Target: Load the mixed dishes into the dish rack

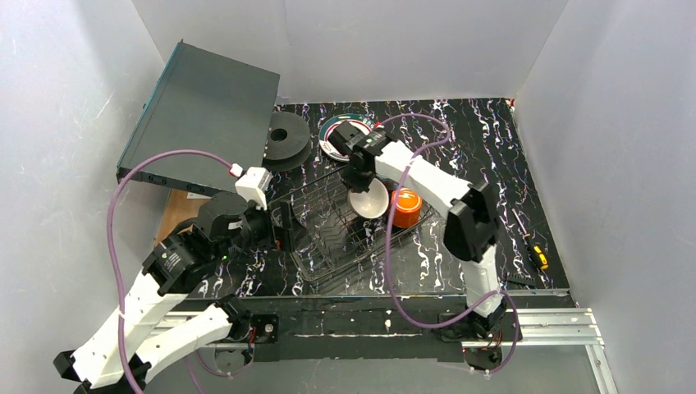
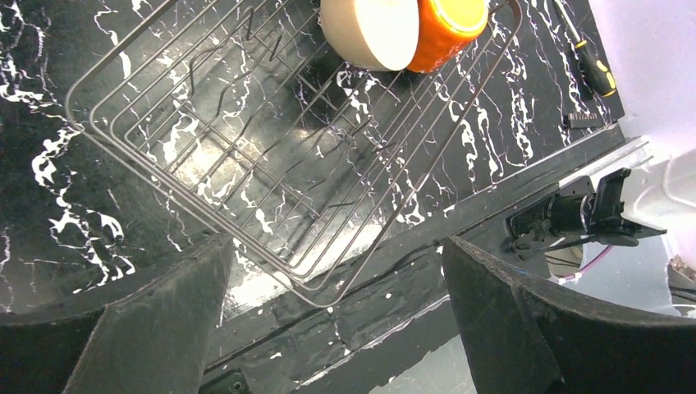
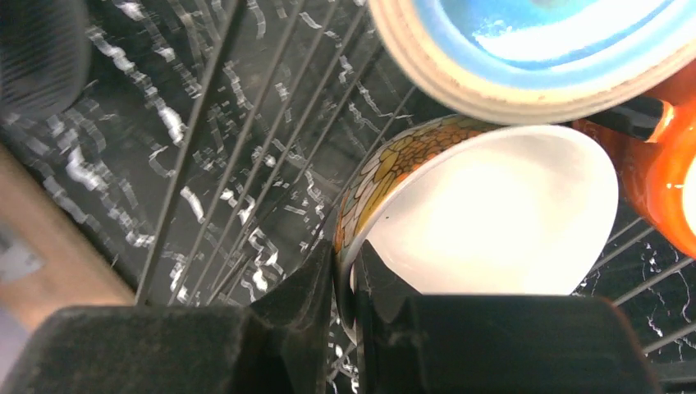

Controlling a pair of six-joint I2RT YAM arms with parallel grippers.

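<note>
The right tool [image 3: 345,267] is clenched on the rim of the bowl [image 3: 492,213], with one finger inside and one against its patterned outer wall. The bowl is tilted on its side in the far right part of the dish rack [image 1: 328,246], just beside the orange cup [image 1: 405,207]. The left tool [image 2: 335,246] hangs released at the rack's left side, fingers wide apart and grasping nothing. The rack sits on the black marbled surface [image 1: 492,148].
</note>
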